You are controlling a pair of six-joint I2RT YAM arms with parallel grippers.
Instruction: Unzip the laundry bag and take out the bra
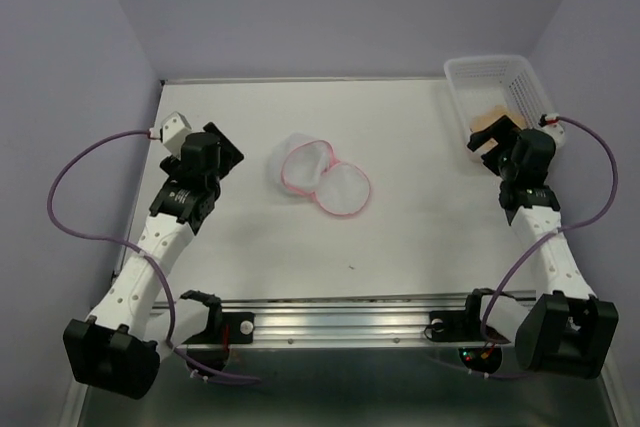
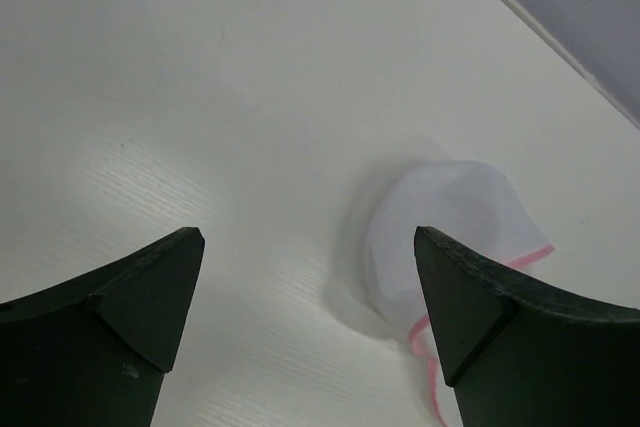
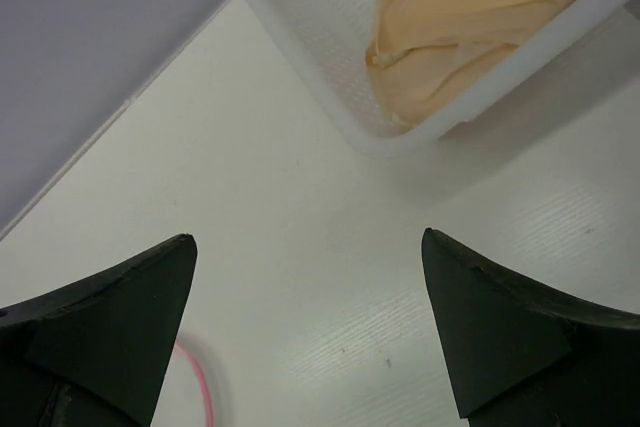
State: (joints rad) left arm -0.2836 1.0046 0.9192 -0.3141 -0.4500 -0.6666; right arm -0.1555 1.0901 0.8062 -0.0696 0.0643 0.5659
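The laundry bag (image 1: pixel 320 175) lies open in the middle of the table, its two white mesh domes side by side with pink zipper rims. It also shows in the left wrist view (image 2: pixel 450 217), and a bit of its pink rim shows in the right wrist view (image 3: pixel 200 377). The beige bra (image 1: pixel 490 119) lies in the white basket (image 1: pixel 470 77), seen too in the right wrist view (image 3: pixel 480 7). My left gripper (image 1: pixel 222 152) is open and empty, left of the bag. My right gripper (image 1: pixel 490 142) is open and empty, just in front of the basket.
The white lattice basket (image 3: pixel 330 97) stands at the table's far right corner. Purple walls close in the back and both sides. Purple cables loop out from both arms.
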